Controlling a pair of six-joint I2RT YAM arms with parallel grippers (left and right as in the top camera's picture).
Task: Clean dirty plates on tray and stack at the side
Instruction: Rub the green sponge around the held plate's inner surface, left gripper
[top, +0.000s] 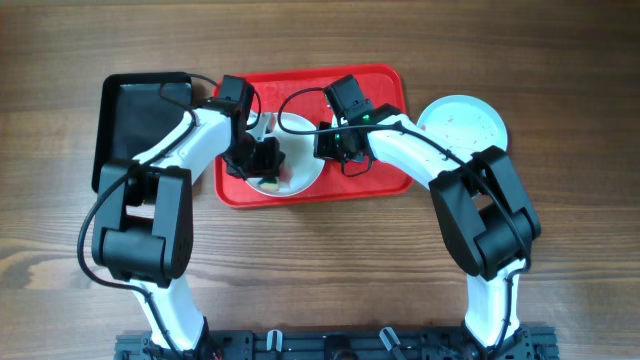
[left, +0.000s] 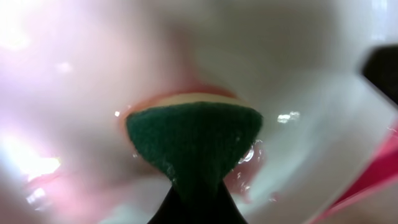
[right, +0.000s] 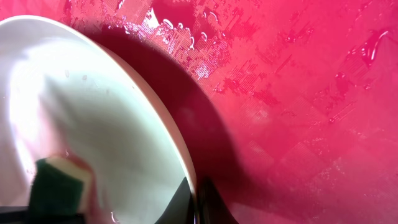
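Green-faced sponge (left: 193, 140), yellow along its back, is sitting squeezed in the left tool (top: 262, 158), whose jaws are clamping tight on it. It is pressing onto the white plate (top: 308, 176) directly beneath that tool. Pinkish wet smears are showing around the sponge. Opposite, the right tool (right: 194, 198) is nipping the plate's rim, closed on it with a finger on each side. The plate is lying on the red tray (right: 298, 93), which is glistening with droplets beyond the right tool. A second plate (top: 462, 125) is resting on the worktop (top: 320, 270) outboard of the right tool, off the tray. A black tray (top: 140, 110) is lying outboard of the left tool.
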